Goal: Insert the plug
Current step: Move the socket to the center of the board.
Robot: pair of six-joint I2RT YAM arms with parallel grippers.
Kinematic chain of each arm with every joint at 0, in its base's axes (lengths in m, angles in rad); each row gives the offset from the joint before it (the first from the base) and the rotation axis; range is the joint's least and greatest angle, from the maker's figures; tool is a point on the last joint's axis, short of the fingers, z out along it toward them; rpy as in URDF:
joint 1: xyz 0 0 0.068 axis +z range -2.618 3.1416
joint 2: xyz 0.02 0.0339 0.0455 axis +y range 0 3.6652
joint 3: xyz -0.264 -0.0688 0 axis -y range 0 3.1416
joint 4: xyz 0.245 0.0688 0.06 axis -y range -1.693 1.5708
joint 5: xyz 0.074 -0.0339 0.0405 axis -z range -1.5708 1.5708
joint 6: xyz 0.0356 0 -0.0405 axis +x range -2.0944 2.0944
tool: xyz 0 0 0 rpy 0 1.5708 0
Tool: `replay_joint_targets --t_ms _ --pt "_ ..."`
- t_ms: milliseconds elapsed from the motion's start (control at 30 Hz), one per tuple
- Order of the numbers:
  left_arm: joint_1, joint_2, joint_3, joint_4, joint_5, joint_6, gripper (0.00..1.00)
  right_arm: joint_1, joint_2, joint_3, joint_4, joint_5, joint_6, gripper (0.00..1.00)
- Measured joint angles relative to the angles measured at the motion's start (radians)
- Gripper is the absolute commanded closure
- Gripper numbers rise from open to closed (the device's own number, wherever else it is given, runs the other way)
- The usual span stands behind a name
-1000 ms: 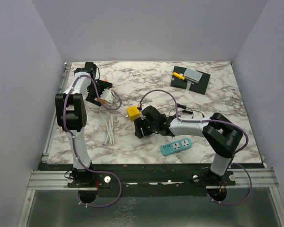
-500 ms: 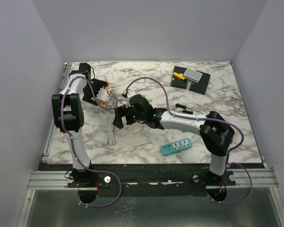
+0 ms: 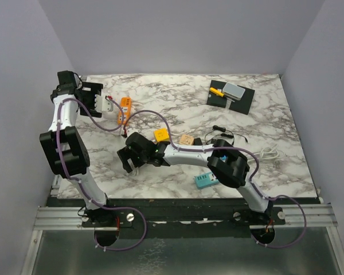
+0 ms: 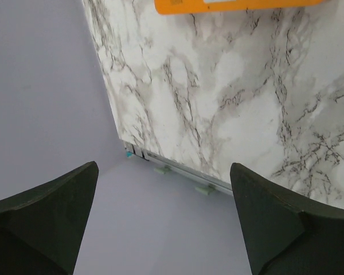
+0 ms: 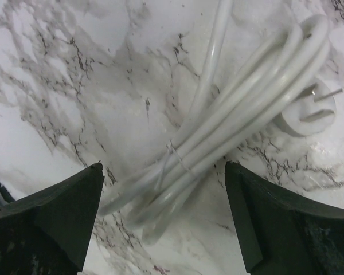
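Note:
A bundled white cable (image 5: 218,137) lies on the marble. Its two-prong plug (image 5: 311,110) points to the right in the right wrist view. My right gripper (image 5: 163,166) hovers open over the bundle, one finger on each side and nothing gripped. From above, the same gripper (image 3: 129,158) sits at the table's left-centre and hides the cable. A teal and white power strip (image 3: 205,181) lies near the front, partly under the right arm. My left gripper (image 3: 97,98) is open and empty at the far-left corner; the left wrist view has this gripper (image 4: 163,172) over the table's edge.
An orange object (image 3: 124,109) lies beside the left gripper. A yellow cube (image 3: 160,135) and a tan piece (image 3: 186,140) sit mid-table. At the back right a black mat (image 3: 243,103) carries a grey block. On the right lie a thin black cable (image 3: 223,134) and another white cable (image 3: 268,153).
My right arm swept left from beside the yellow cube to above the white cable and its jaws opened wider. My left arm drew back to the far-left corner, leaving the orange object on the table.

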Motion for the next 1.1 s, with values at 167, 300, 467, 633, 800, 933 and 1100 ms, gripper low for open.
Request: replay_joint_targets --t_ms 167,300,467,633,800,933,1100 --pt "0.065 -0.043 -0.072 0.009 0.029 -0.055 0.01 0.011 0.09 0.125 -0.062 0.047 -0.01 0.31" --pt "0.082 -0.051 -0.102 0.012 0.048 -0.077 0.01 0.016 0.06 0.052 -0.033 0.084 -0.013 0.6" --pt "0.073 -0.1 -0.191 0.014 0.07 -0.012 0.01 0.015 -0.126 -0.218 -0.003 0.106 -0.018 0.76" --pt "0.009 -0.139 -0.271 -0.024 0.068 0.07 0.01 0.015 -0.285 -0.431 0.01 0.084 -0.049 0.78" --pt "-0.129 -0.139 -0.28 -0.097 0.04 0.097 0.01 0.016 -0.415 -0.583 -0.013 0.071 -0.068 0.8" --pt "-0.245 -0.131 -0.28 -0.161 -0.012 0.109 0.01 0.016 -0.438 -0.609 -0.015 0.073 -0.066 0.79" --pt "-0.303 -0.038 -0.216 -0.279 -0.113 0.112 0.01 0.013 -0.449 -0.627 -0.006 0.09 -0.043 0.77"
